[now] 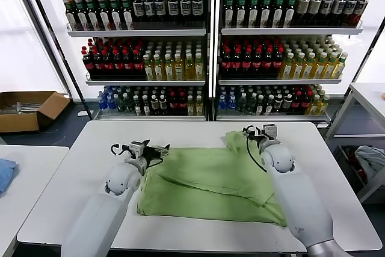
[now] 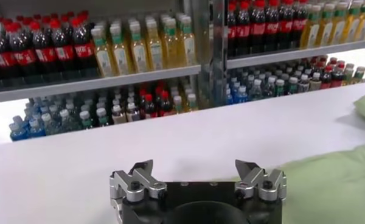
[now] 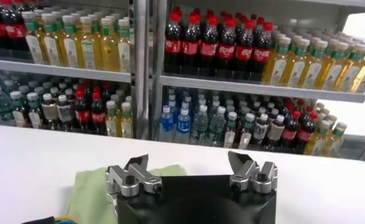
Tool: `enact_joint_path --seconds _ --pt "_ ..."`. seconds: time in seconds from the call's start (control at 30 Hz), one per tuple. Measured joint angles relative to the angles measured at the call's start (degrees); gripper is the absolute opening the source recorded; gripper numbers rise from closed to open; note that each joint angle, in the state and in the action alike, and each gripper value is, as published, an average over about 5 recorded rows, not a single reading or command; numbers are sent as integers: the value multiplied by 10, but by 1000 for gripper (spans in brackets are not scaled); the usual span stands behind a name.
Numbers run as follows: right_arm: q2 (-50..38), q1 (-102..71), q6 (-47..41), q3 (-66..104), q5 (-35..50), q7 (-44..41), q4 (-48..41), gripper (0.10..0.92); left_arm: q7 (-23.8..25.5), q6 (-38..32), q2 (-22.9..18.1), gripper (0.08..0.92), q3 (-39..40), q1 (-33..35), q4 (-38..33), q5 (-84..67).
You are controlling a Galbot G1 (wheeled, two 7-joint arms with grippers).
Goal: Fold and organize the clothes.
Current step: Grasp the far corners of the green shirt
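White table (image 1: 198, 233) | green shirt (image 1: 210, 185) between both spread fingers (image 2: 143, 173)

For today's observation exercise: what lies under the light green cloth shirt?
The light green cloth shirt lies partly folded on the white rectangular table, whose bare top shows all around it. Its own folded layers cover whatever lies between or beneath them; that cannot be seen.

Bare table (image 1: 192, 236) rings the shirt (image 1: 210, 185); bottle shelves (image 1: 207, 46) wall off the far side.
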Motion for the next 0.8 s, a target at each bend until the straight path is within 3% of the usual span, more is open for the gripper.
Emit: enact_joint_path --seconds 0.53,0.63,0.8 --pt "29 12 2 -4 -18 5 -64 821 -2 1 -7 823 0 -1 36 -2" --pt "28 10 1 -3 -18 7 -65 779 0 0 -5 811 1 3 36 -3" --pt "26 5 -4 -3 -20 9 -63 635 4 -1 -5 688 1 10 34 -5"
